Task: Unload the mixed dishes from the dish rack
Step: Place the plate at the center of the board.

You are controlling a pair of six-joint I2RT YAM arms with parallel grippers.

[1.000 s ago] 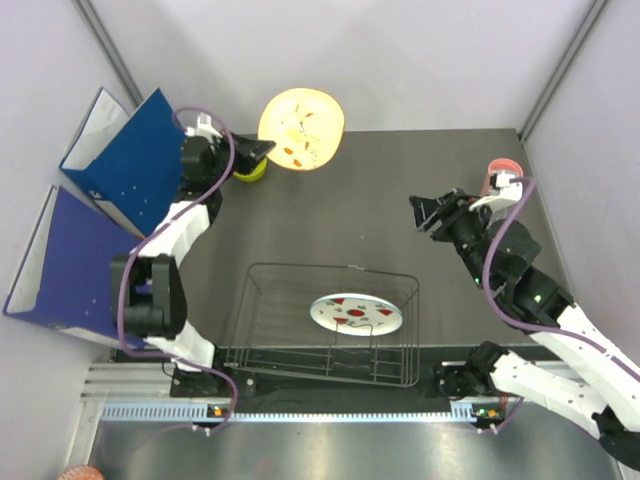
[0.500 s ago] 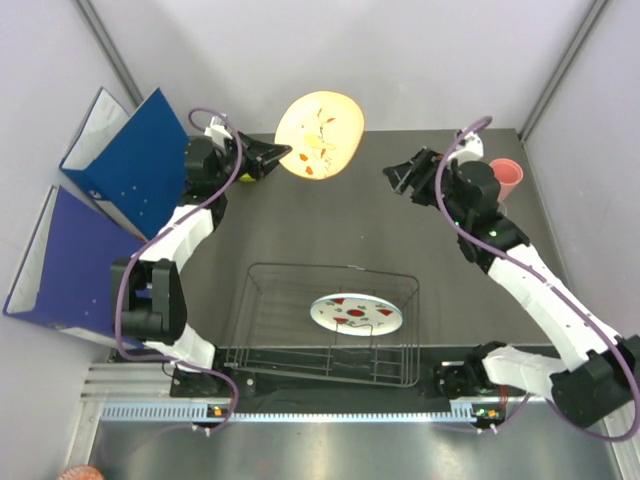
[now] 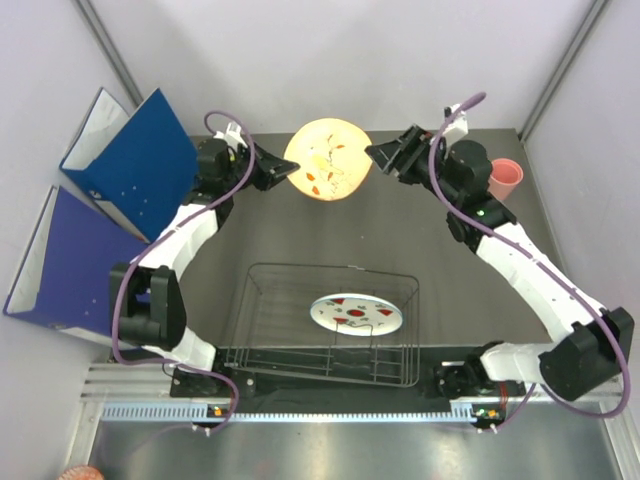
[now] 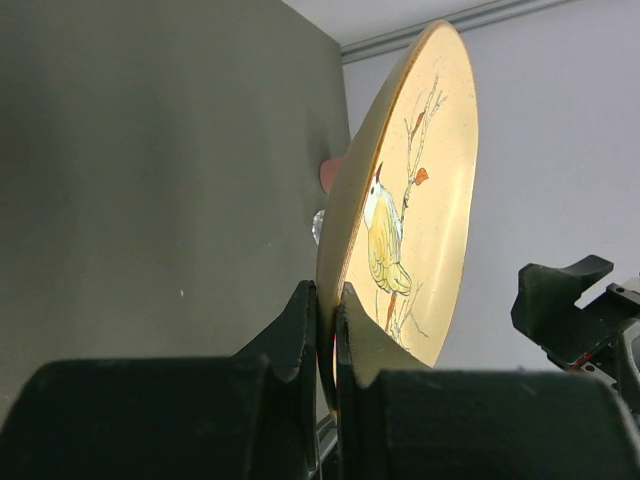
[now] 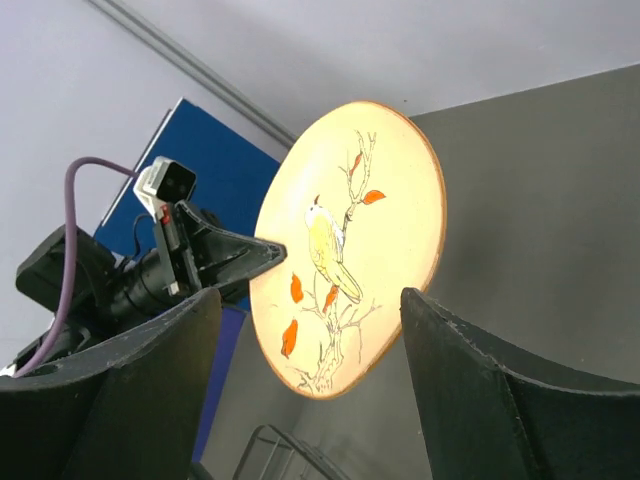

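Pale grey walls (image 3: pixel 400 60) close in a dark grey desk (image 3: pixel 330 240). Two blue ring binders (image 3: pixel 130 165) lean at its left edge. Near the arm bases stands the rectangular black wire dish rack (image 3: pixel 330 268), with a white round plate with red marks (image 3: pixel 355 313) inside it. At the far edge, a pale orange-tan round plate painted with a bird (image 3: pixel 328 160) is held tilted above the desk, its rim pinched by the left gripper (image 3: pixel 287 169). The right gripper (image 3: pixel 385 150) hangs just beside the plate's other side, its fingers (image 5: pixel 150 400) spread wide and touching nothing. A salmon-pink plastic cup (image 3: pixel 503 178) stands far right, partly hidden behind the right arm. In the left wrist view, something small and clear by the plate's rim cannot be made out.
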